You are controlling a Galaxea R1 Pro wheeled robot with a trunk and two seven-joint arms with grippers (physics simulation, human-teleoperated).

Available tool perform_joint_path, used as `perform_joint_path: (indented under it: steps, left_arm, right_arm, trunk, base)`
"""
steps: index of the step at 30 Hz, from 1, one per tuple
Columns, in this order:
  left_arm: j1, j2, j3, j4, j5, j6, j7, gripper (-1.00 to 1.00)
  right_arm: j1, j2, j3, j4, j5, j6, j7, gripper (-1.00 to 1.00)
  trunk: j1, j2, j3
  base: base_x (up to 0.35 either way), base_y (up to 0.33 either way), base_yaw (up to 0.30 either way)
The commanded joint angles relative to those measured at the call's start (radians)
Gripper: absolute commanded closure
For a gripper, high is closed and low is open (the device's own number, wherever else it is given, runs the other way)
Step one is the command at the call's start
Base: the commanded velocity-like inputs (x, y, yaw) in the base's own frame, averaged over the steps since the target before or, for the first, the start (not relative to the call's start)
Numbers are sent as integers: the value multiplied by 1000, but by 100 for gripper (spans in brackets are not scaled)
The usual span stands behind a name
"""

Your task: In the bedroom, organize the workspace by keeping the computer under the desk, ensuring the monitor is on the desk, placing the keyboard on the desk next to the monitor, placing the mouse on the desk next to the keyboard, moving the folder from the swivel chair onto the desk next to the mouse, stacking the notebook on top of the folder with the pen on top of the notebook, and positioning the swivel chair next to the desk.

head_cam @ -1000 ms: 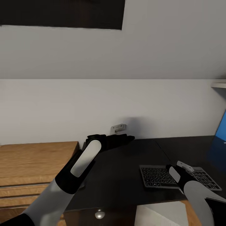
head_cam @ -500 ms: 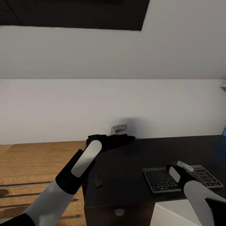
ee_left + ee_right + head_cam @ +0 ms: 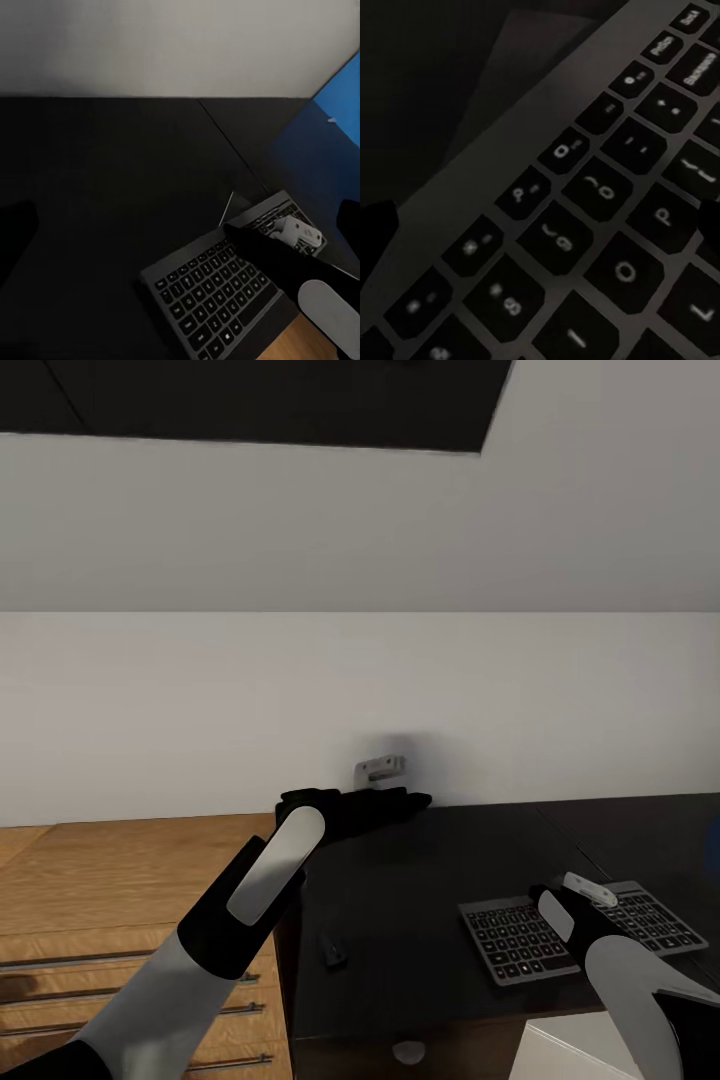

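On the black desk (image 3: 420, 880), the keyboard (image 3: 520, 940) lay near the front edge. The right gripper (image 3: 562, 900) hovered just over its keys, the left gripper (image 3: 390, 805) farther back; neither's opening could be told.

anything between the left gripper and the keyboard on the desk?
Almost nothing: in the head view, black desk top separates the left gripper from the keyboard. The left wrist view shows the same stretch, with a thin item at the keyboard's back edge.

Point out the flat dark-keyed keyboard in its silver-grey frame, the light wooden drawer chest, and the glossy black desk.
flat dark-keyed keyboard (image 3: 520, 940): head view, on its left block of keys.
light wooden drawer chest (image 3: 120, 875): head view, on its bare top.
glossy black desk (image 3: 400, 880): head view, on the bare top left of the keyboard.
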State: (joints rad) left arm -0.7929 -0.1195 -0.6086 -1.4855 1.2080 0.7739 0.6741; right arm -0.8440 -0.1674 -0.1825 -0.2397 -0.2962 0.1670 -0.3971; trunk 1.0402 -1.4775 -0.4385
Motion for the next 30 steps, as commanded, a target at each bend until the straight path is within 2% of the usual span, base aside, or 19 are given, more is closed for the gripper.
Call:
perform_joint_path:
  steps: [1,18,24,30]
  left_arm:
    - [-1,0,0,-1,10,0,10,-100]
    - [-1,0,2,-1,10,0,10,-100]
    - [-1,2,18,-3,15,-1,9,-100]
    - [-1,3,23,-7,16,-1,10,-100]
  right_arm:
    - [0,0,-9,11,-30,3,-2,-100]
    - [0,3,-8,-31,-25,-25,-8,-100]
    - [0,-1,-7,-68,-26,-21,-8,-100]
    - [0,-4,-6,-122,-26,-6,-8,-100]
  trunk:
    - [0,0,-1]
    - [0,0,-1]
    - [0,0,-1]
    - [-23,42,17]
  base:
    - [3,6,0]
    - [0,1,0]
    - [0,0,0]
    - [0,0,0]
